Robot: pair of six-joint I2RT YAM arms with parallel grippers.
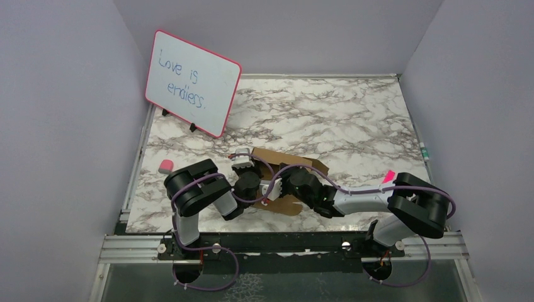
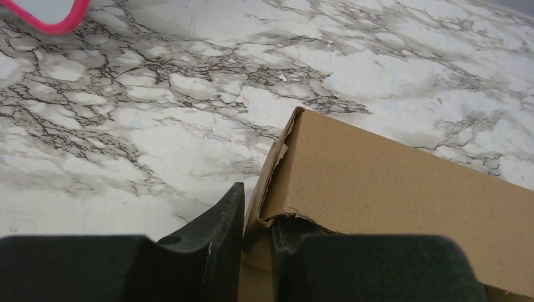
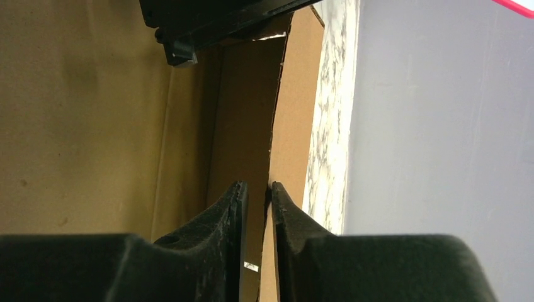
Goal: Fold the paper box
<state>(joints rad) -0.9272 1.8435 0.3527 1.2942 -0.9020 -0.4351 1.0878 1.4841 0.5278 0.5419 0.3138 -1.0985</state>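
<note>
You've got both arms reaching in from the bottom of the overhead view and meeting at mid-frame over the paper box [image 1: 303, 162]. It lies on the marble-pattern table [image 1: 352, 119], just below and slightly right of center, and is mostly hidden under the two wrists.

Left gripper [image 2: 257, 217]: at the bottom of its wrist view the jaws are closed on a raised cardboard wall of the box. A torn-looking corner edge runs down into the narrow space between the fingers [image 2: 214, 242]. The box's brown top face stretches off to the lower right of that frame.

Right gripper [image 3: 258, 195]: the jaws stand a slit apart. A thin upright panel edge drops into the slit and lies against the right-of-frame finger, but it isn't clamped. Brown cardboard fills the left half of that view, and a strip of marble and the grey wall fill the right.

Further out, a small pink-and-white object [image 1: 165, 167] sits near the table's left edge, well apart from the box. At the far upper left, a pink-framed whiteboard [image 1: 192, 82] stands tilted on its feet with "Love is endless." handwritten on it.
</note>
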